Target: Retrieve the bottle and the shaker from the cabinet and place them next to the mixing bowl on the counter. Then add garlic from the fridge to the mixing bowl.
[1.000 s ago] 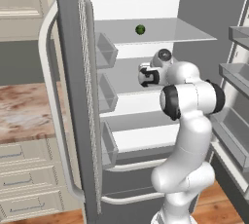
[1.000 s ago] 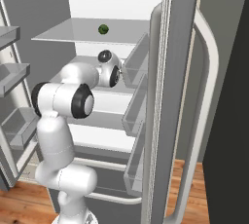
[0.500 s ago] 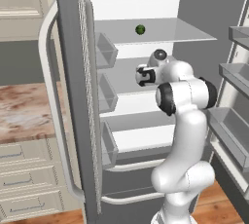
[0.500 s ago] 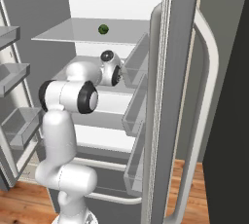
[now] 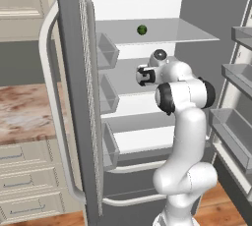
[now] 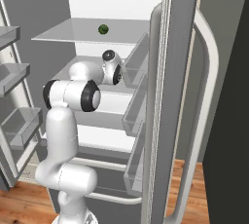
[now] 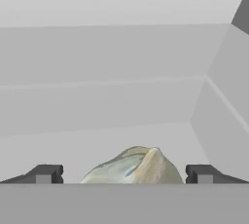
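A pale garlic [image 7: 133, 167] bulb lies on the fridge's middle shelf [image 5: 129, 86]. In the hand view it sits low in the picture, between my two dark fingertips [image 7: 46, 174]. My gripper [image 7: 124, 175] is open, one finger on each side of the bulb with a gap on both sides. In the left base view the gripper [image 5: 142, 76] reaches into the fridge just above that shelf. The bottle, the shaker and the mixing bowl are out of view.
A small dark green round thing [image 5: 142, 30] [image 6: 103, 29] rests on the glass shelf above. The open left fridge door [image 5: 78, 97] carries bins close beside the hand, and the other door's bins [image 5: 236, 131] stand on the right. A marble-patterned counter [image 5: 24, 117] lies further left.
The hand has slid a little deeper into the fridge along the middle shelf. The jaws have stayed open.
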{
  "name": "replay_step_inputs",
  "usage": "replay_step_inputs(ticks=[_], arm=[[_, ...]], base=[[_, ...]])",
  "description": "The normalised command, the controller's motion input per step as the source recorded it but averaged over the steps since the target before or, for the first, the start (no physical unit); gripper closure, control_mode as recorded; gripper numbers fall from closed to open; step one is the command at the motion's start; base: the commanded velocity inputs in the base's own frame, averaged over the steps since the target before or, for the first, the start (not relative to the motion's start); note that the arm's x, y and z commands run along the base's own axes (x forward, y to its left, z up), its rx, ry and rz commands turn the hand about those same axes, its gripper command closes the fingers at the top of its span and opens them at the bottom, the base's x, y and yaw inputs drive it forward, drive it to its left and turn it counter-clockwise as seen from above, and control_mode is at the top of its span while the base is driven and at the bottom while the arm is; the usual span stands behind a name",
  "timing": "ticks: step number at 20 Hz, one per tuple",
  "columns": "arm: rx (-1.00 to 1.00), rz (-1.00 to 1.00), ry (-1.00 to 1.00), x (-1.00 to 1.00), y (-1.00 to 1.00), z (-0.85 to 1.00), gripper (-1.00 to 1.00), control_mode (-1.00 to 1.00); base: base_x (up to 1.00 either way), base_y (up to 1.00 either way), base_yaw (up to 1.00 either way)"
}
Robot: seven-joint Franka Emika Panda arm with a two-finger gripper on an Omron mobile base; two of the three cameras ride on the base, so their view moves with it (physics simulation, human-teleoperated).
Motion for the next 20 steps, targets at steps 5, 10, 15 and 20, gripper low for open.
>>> replay_step_inputs(ticks=[5,10,15,20], arm=[[0.0,0.0,0.0,0.0,0.0,-0.06,1.0,-1.0],[0.0,0.0,0.0,0.0,0.0,-0.02,1.0,-1.0],[0.0,0.0,-0.02,-0.07,0.01,0.0,1.0,-1.0],[0.0,0.0,0.0,-0.76,0.0,0.06,1.0,-1.0]], base=[[0.0,0.0,0.0],[0.0,0.0,0.0],[0.0,0.0,0.0],[0.0,0.0,0.0]])
